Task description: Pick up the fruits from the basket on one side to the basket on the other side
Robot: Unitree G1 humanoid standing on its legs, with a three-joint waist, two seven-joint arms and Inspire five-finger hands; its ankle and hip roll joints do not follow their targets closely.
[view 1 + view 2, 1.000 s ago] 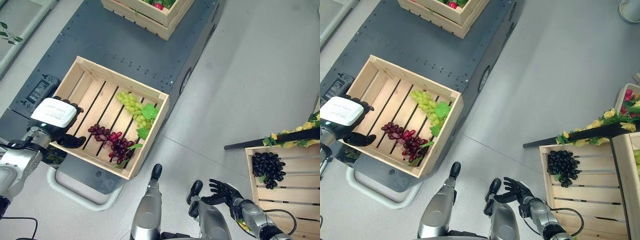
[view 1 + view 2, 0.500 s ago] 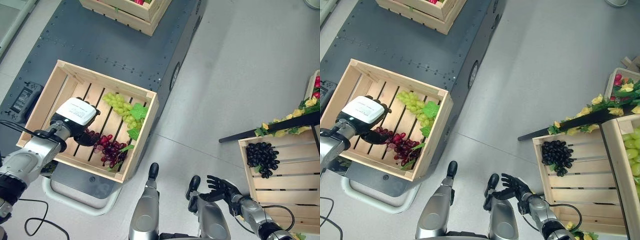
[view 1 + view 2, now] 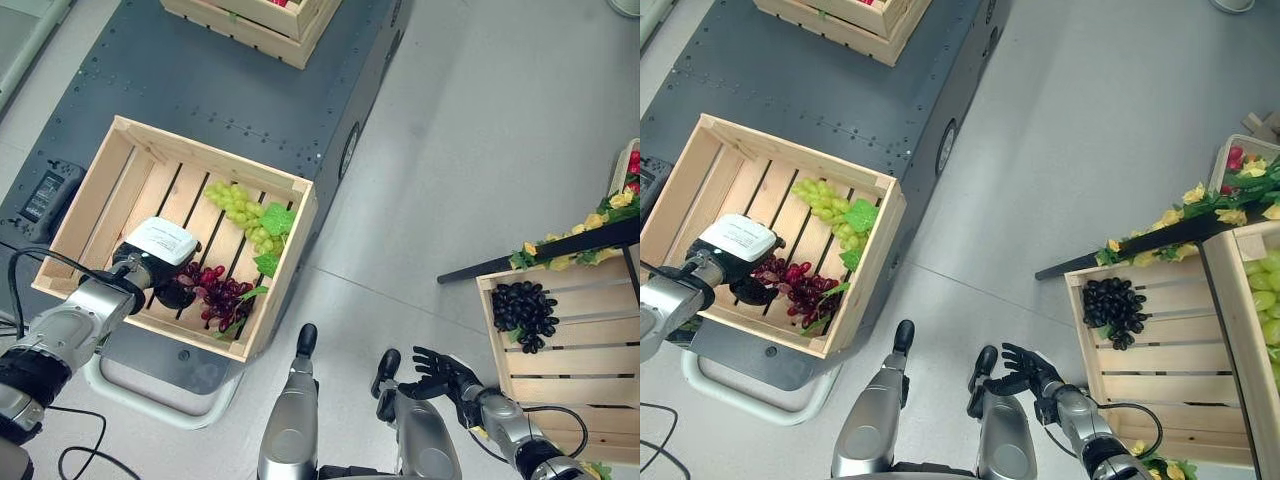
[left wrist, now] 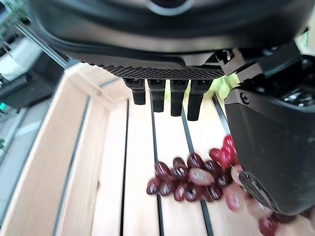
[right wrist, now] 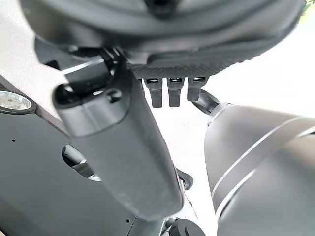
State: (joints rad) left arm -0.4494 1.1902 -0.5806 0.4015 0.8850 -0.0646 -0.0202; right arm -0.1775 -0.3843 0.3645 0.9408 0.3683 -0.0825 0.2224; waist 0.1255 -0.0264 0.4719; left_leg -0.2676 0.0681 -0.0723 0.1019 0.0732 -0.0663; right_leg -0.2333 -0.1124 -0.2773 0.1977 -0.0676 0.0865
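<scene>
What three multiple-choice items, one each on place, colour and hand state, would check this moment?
1. The left hand is:
A. over the red grapes in the left crate
B. at the right crate
C. on the floor

2. The bunch in the right crate is:
A. green
B. black
C. red

3. The right hand is:
A. shut on grapes
B. pressing a crate
C. open, holding nothing

Key: 1 A, its fingers are over the edge of the red bunch; 2 B, black grapes lie there; 3 C, it hangs relaxed.
</scene>
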